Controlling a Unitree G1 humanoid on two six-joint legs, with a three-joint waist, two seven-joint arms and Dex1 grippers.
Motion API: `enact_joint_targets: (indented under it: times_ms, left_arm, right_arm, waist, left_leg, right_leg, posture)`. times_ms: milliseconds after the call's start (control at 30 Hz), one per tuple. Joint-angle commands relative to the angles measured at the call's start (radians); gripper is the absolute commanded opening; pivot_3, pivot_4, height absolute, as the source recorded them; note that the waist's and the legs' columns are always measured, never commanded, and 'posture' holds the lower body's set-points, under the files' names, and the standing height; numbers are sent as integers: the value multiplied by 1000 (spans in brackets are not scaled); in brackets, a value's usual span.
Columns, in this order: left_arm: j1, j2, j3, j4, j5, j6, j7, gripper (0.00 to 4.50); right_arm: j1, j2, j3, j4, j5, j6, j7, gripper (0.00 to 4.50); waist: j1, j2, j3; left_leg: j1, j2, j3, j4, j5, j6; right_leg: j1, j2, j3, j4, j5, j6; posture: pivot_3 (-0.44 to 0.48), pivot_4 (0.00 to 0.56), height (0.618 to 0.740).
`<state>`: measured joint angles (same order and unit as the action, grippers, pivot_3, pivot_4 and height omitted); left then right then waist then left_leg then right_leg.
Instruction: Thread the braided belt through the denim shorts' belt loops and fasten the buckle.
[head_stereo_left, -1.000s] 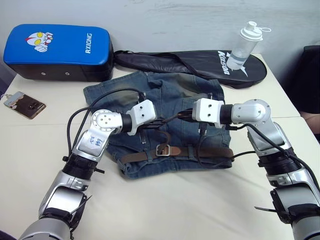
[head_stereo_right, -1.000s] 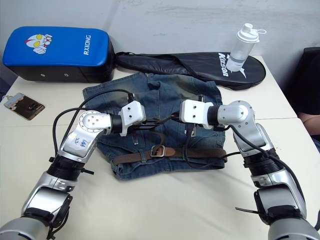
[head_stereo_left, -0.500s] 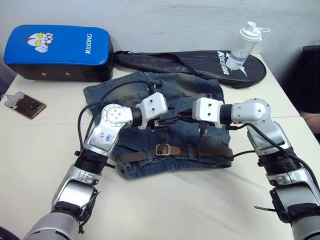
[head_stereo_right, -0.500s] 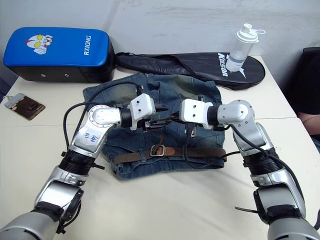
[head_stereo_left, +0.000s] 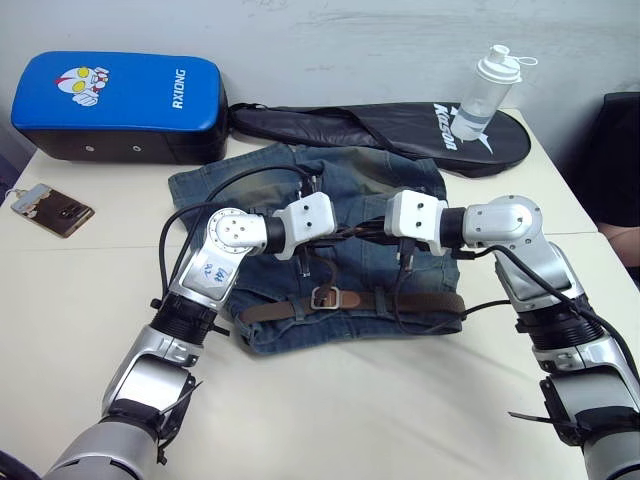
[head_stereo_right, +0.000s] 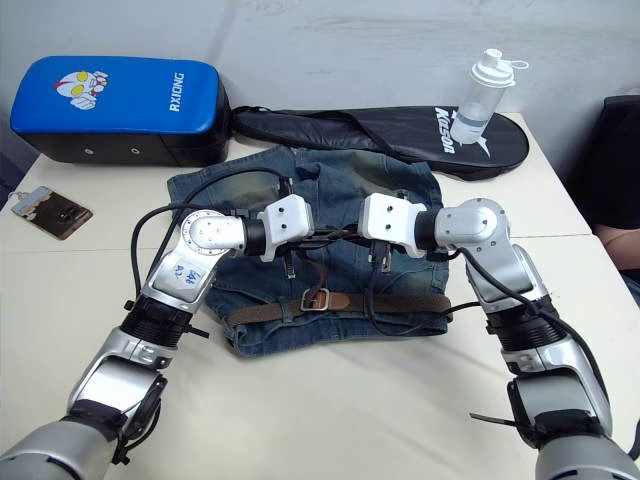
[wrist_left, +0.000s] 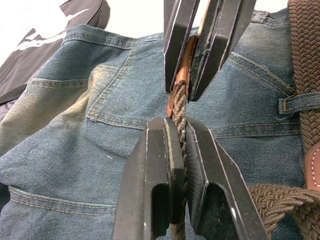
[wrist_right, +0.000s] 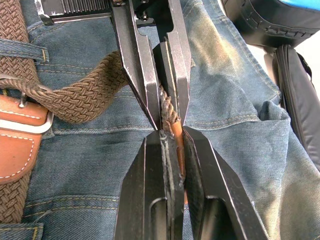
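Note:
The denim shorts lie flat mid-table. The braided belt runs along their near waistband, passing under a belt loop. Its buckle sits at the middle of that waistband. The belt's free end, with its tan leather tip, rises off the cloth above the buckle. My left gripper is shut on the braided part of that end. Tip to tip with it, my right gripper is shut on the leather tip.
A blue pad lies at the back left, and a black racket bag and a clear bottle along the back. A phone rests near the left edge. Bare table spreads in front of the shorts.
My left gripper has moved right and away from me along the belt's free end until it meets the right gripper's tips. The right arm has stayed put.

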<state>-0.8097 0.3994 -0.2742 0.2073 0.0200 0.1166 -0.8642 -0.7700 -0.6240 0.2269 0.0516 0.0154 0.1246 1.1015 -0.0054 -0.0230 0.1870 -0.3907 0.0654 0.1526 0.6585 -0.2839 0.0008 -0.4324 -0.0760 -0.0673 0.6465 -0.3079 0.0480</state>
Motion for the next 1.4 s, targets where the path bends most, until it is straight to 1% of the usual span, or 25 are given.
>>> enact_joint_targets:
  times_ms: [33,67,100,200,233,300,333,433,600,700,900,1000,1033,1133,1267,1300,1400]
  left_arm:
    - [-26,5,24,10,3,-22,10,0]
    - [-27,11,26,16,5,-29,8,0]
    - [-26,19,27,22,7,-38,5,0]
    - [-23,56,21,52,26,-83,-15,0]
    - [-23,71,15,67,37,-105,-22,0]
    - [-25,93,3,92,53,-142,-35,0]
    - [-27,99,-1,104,57,-158,-41,0]
    - [-35,101,-1,132,64,-185,-56,0]
    - [-59,94,-12,175,81,-232,-80,0]
    - [-67,98,-15,193,87,-252,-89,0]
    - [-70,112,-5,209,95,-275,-102,0]
    - [-64,121,-3,206,93,-288,-112,0]
    - [-63,124,-3,204,92,-292,-116,0]
    - [-54,137,-9,197,84,-323,-147,0]
    - [-49,148,-10,197,74,-333,-190,0]
    - [-50,151,-10,199,73,-337,-201,0]
    - [-52,154,-11,205,75,-348,-225,0]
  right_arm:
    - [13,-8,-46,-133,125,128,49,894]
    - [21,-14,-49,-148,130,139,51,1417]
    - [29,-23,-46,-161,124,138,49,1539]
    - [117,-48,-23,-270,127,170,47,2856]
    - [153,-56,-9,-303,115,166,40,3134]
    - [211,-60,16,-352,84,154,16,4093]
    - [238,-58,31,-373,70,152,3,4416]
    - [279,-52,58,-396,36,142,-25,4416]
    - [332,-36,112,-339,-73,57,-110,4416]
    - [329,-25,118,-298,-125,8,-158,4416]
    - [318,-16,122,-258,-154,-38,-173,4416]
    - [303,2,107,-247,-145,-38,-185,3665]
    - [300,5,104,-245,-143,-37,-187,3152]
    - [292,20,84,-247,-129,6,-195,1893]
    - [280,32,58,-249,-120,52,-213,75]
    - [276,33,51,-244,-123,51,-222,7]
    - [261,36,35,-232,-134,39,-250,7]
  waist:
    - [0,0,0]
    - [0,0,0]
    - [0,0,0]
    - [2,0,0]
    - [2,0,0]
    - [1,0,0]
    - [1,0,0]
    - [2,0,0]
    - [3,0,0]
    - [2,0,0]
    - [1,0,0]
    - [0,0,0]
    - [1,0,0]
    - [1,0,0]
    - [1,0,0]
    - [1,0,0]
    - [1,0,0]
  left_leg:
    - [0,0,0,0,0,0]
    - [0,0,0,0,0,0]
    - [0,0,0,0,0,0]
    - [0,0,-1,0,0,0]
    - [0,0,-1,0,0,0]
    - [0,0,-1,0,-1,1]
    - [0,0,-1,0,-1,1]
    - [-1,0,-1,2,-1,2]
    - [-1,0,-1,4,-2,3]
    - [-1,-1,0,4,-2,3]
    - [0,0,0,5,-2,3]
    - [0,0,0,5,-2,3]
    - [0,0,0,5,-2,3]
    - [0,0,0,5,-2,3]
    - [0,0,0,5,-2,3]
    - [0,0,0,5,-2,3]
    - [0,0,0,5,-2,3]
  right_leg:
    - [0,0,0,0,0,0]
    - [0,0,0,0,0,0]
    - [0,0,0,0,0,0]
    - [0,0,-1,0,0,0]
    - [0,0,-1,0,0,0]
    - [1,0,-1,0,0,0]
    - [0,0,-1,0,0,0]
    - [1,0,-3,0,0,0]
    - [1,0,-8,1,0,0]
    - [1,0,-9,1,0,0]
    - [1,1,-9,2,0,1]
    - [1,1,-9,2,0,1]
    - [1,1,-9,2,0,1]
    - [1,1,-9,2,0,1]
    - [1,1,-9,2,0,1]
    - [1,1,-9,3,0,1]
    - [1,1,-9,3,0,1]
  posture:
    - [0,150,740]
    - [0,150,740]
    - [0,150,740]
    - [0,150,740]
    - [0,150,740]
    - [0,150,740]
    - [0,150,740]
    - [0,150,740]
    - [0,150,740]
    - [0,150,740]
    - [0,150,740]
    - [0,150,740]
    - [0,150,740]
    - [0,150,740]
    - [0,150,740]
    - [0,150,740]
    - [0,150,740]
